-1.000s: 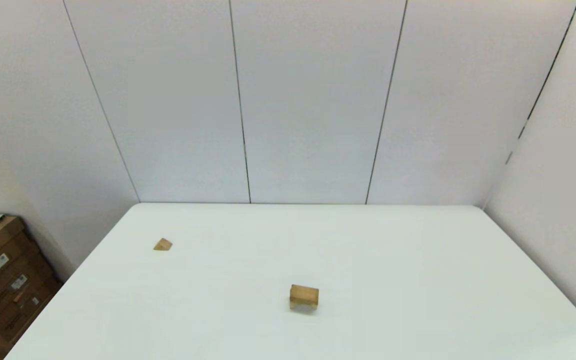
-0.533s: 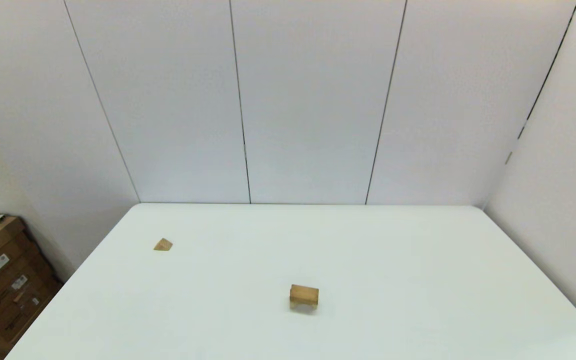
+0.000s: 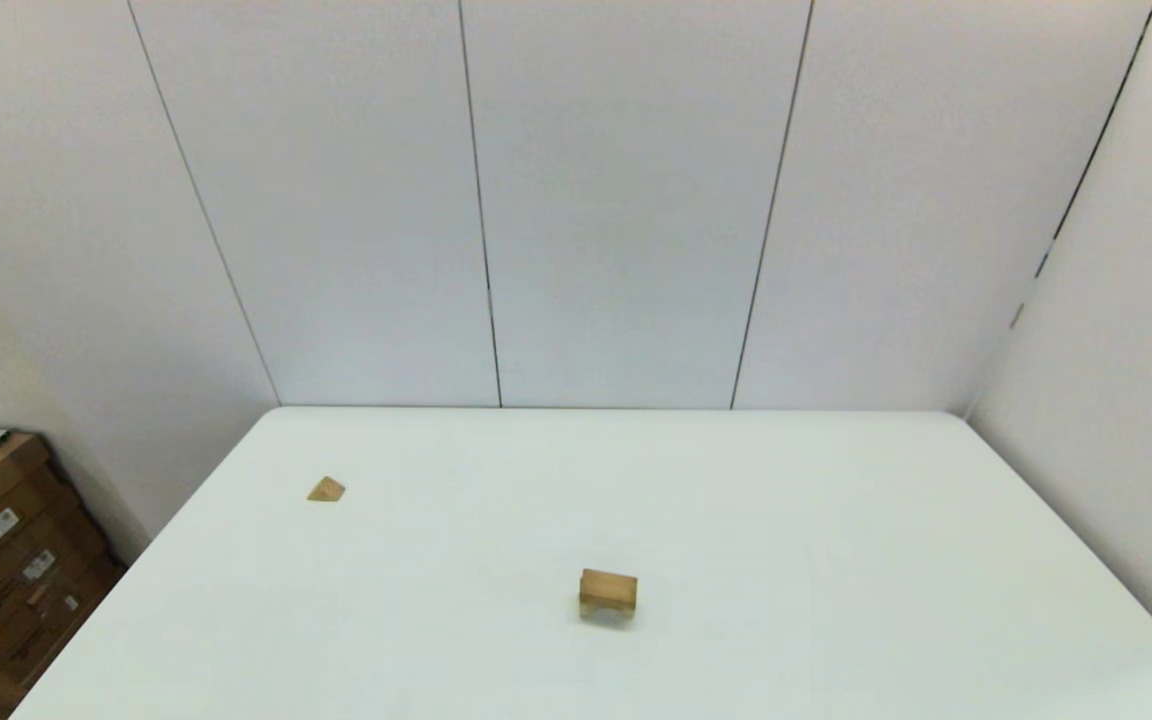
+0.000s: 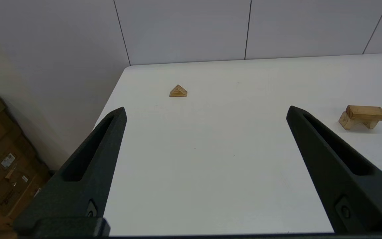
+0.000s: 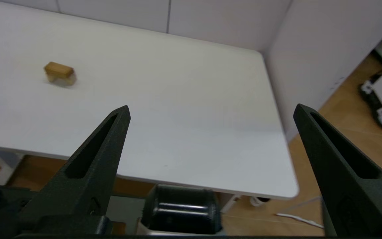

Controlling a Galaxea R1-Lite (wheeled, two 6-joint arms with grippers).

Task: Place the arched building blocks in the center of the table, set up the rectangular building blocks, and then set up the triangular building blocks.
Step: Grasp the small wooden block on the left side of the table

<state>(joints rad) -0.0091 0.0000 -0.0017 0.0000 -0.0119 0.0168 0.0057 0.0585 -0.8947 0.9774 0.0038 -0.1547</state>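
Both grippers, left gripper [image 4: 206,111] parked and right gripper [image 5: 211,111] still moving, off the desk [image 3: 836,520] with fingers spread wide, empty; rectangular block [image 4: 366,112] atop arched block [image 4: 353,122] mid-desk, triangular block [image 3: 326,489] near left edge.

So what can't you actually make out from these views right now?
- Both arms: outside the head view's frame; the left gripper and right gripper show only in their own wrist views, open.
- The stack: head view is too far to separate bar from arch; the left wrist view shows the rectangular block on the arched block.
- Triangular block: small in every view, its resting face unclear.
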